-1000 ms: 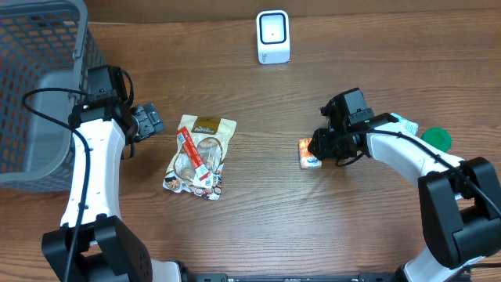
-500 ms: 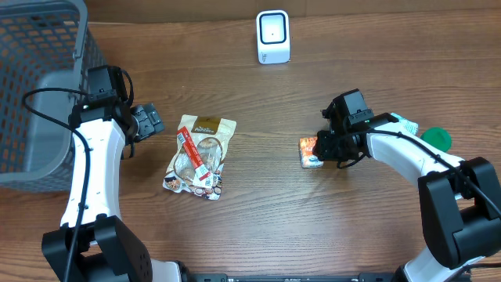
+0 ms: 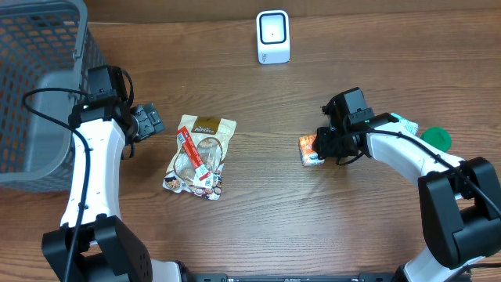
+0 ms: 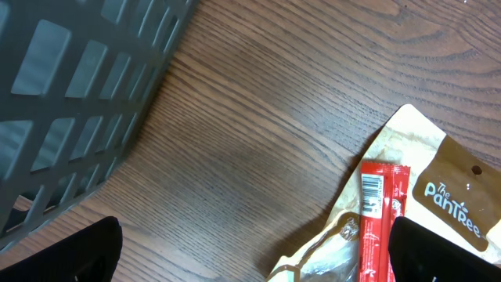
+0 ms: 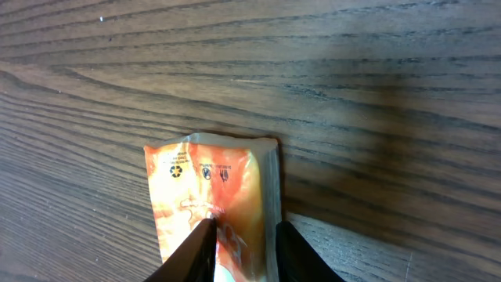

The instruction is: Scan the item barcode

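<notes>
Overhead view: right gripper [image 3: 321,146] is pinched narrow on the orange packet [image 3: 308,150]. The packet lies on the table [image 3: 258,227], robot-side of the scanner [image 3: 273,36] and slightly to its right, well apart from it. Right wrist cam: one of the fingertips [image 5: 205,239] sits on the packet's face and the other at its long edge, so the grip takes one side strip, not the full width. My read is that this makes sense: thin flat film on wood gives nothing to grab except a bunched edge. Packet is glossy, crinkly film, rectangular, with a flat crimped seal at the end carrying small recycling marks. No barcode shows on the visible face, so it's likely underneath or under the fingers; can't tell. Looks like the grasp step, lift not yet done, and the code will need turning toward the scanner's window. Scanner is a white rounded box, upright, with its window facing up. Left gripper [image 3: 149,121] is spread wide and holds nothing, parked far left of the scanner, beside the grey plastic mesh basket [image 3: 39,78], probably just out of the way. Kraft-paper snack pouch [image 3: 200,155] with a red stick sachet [image 3: 190,149] on top lies flat, robot-side and left of the scanner. The table is dark wood grain, matte.
</notes>
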`<state>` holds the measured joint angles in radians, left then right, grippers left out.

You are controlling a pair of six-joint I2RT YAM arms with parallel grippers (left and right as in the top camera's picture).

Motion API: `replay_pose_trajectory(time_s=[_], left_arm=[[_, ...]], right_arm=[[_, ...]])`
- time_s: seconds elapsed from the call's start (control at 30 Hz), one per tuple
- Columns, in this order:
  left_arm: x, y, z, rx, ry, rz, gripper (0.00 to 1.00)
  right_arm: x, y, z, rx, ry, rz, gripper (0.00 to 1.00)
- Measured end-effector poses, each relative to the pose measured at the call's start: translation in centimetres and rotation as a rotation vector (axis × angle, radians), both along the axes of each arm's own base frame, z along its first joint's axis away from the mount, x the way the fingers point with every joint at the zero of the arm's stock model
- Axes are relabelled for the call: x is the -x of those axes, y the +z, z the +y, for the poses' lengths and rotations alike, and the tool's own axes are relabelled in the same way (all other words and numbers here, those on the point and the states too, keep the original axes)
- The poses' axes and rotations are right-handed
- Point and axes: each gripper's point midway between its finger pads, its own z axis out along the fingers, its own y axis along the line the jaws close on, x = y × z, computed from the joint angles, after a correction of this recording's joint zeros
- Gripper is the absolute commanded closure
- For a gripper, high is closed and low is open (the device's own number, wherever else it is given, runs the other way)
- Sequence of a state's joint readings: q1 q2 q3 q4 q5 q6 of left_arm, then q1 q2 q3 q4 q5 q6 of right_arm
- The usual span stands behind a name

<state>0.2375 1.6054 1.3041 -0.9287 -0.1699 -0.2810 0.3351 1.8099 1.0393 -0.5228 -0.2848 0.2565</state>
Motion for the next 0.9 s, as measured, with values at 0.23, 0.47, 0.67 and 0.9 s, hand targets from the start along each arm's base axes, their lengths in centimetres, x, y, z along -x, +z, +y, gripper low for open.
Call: replay_pose_trajectory(time_s=[0.23, 0.47, 0.67, 0.9], left_arm=[[0.0, 0.0, 0.0, 0.000, 0.000, 0.000, 0.00], [0.0, 0.0, 0.0, 0.000, 0.000, 0.000, 0.00], [0.0, 0.0, 0.0, 0.000, 0.000, 0.000, 0.00], [0.0, 0.0, 0.0, 0.000, 0.000, 0.000, 0.00]], right_arm=[[0.8, 0.0, 0.3, -0.012, 0.057, 0.015, 0.83], [1.9, -0.2, 0.3, -0.018, 0.067, 0.062, 0.76], [1.3, 0.0, 0.5, -0.031, 0.063, 0.038, 0.75], [1.0, 0.1, 0.6, -0.034, 0.063, 0.026, 0.76]])
